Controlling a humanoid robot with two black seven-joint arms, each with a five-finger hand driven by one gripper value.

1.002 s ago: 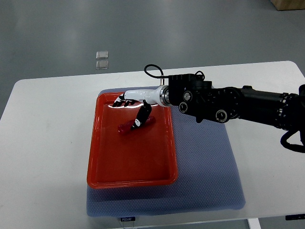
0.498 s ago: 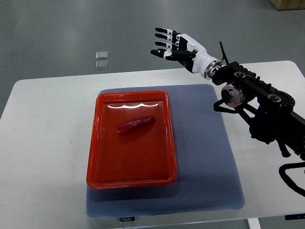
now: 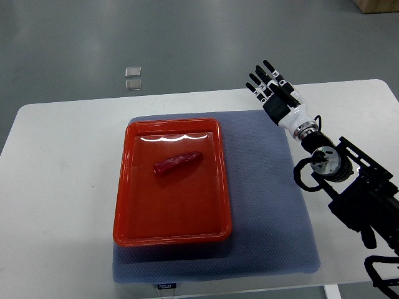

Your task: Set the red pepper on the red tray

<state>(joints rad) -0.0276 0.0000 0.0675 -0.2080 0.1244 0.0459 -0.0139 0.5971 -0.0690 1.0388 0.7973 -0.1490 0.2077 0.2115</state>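
A dark red pepper [image 3: 177, 163] lies on its side in the upper half of the red tray [image 3: 134, 212], untouched. My right hand [image 3: 272, 88] is up at the back right of the blue mat [image 3: 268, 205], well clear of the tray. Its black-and-white fingers [image 3: 263, 78] are stretched out and spread, holding nothing. The black right arm [image 3: 349, 193] runs down to the right edge. The left arm does not show.
The tray sits on the blue mat, which covers the middle of a white table [image 3: 56, 187]. Two small square floor plates [image 3: 133, 78] lie beyond the table's far edge. A brown box corner [image 3: 377, 5] shows at top right.
The right hand let go of the pepper in the tray, rose and swung back to the right. Its arm now reaches in from the lower right instead of across the mat.
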